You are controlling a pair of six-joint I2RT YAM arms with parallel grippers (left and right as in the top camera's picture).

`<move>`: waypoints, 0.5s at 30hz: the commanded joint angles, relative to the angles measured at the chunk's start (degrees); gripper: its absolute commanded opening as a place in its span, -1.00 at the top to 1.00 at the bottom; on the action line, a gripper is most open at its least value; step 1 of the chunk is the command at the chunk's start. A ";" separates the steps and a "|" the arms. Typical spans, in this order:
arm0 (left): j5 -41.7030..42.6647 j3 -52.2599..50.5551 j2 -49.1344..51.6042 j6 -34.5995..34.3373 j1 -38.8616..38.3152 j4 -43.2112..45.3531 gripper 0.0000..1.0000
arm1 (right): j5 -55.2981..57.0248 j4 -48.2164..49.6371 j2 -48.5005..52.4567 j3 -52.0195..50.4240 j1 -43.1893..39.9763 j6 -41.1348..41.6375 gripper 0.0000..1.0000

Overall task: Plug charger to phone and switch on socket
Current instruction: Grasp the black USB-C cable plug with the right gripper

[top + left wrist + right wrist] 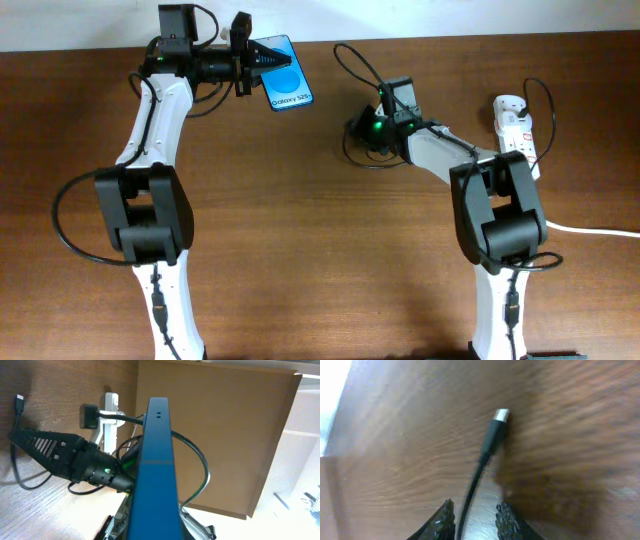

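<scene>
Phone (290,85) was clamped in left gripper (264,62) at worktop's (320,260) far edge. Right gripper (475,515) was seen narrow astride cable (472,480), grip unconfirmed; pinch nearer plug (495,430) advised.

text: "Galaxy S25+" | white lettering | on: phone (290,88) blue screen

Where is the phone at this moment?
In the overhead view, the phone is held by the left end effector near the far edge of the table, left of centre.
</scene>
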 commanded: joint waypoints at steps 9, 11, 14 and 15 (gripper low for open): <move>1.07 0.48 -1.18 2.45 -0.02 0.26 1.00 | 1.20 6.54 3.63 0.72 0.35 8.20 0.39; 1.05 0.48 -1.18 2.45 -0.02 0.26 1.00 | 0.70 6.58 5.25 0.72 0.35 9.84 0.40; 0.87 0.48 -1.18 2.45 -0.02 0.26 1.00 | -0.17 6.54 6.10 0.72 0.35 9.22 0.86; 0.83 0.48 -1.18 2.45 -0.02 0.28 1.00 | -1.05 6.54 5.92 0.76 0.09 6.54 0.91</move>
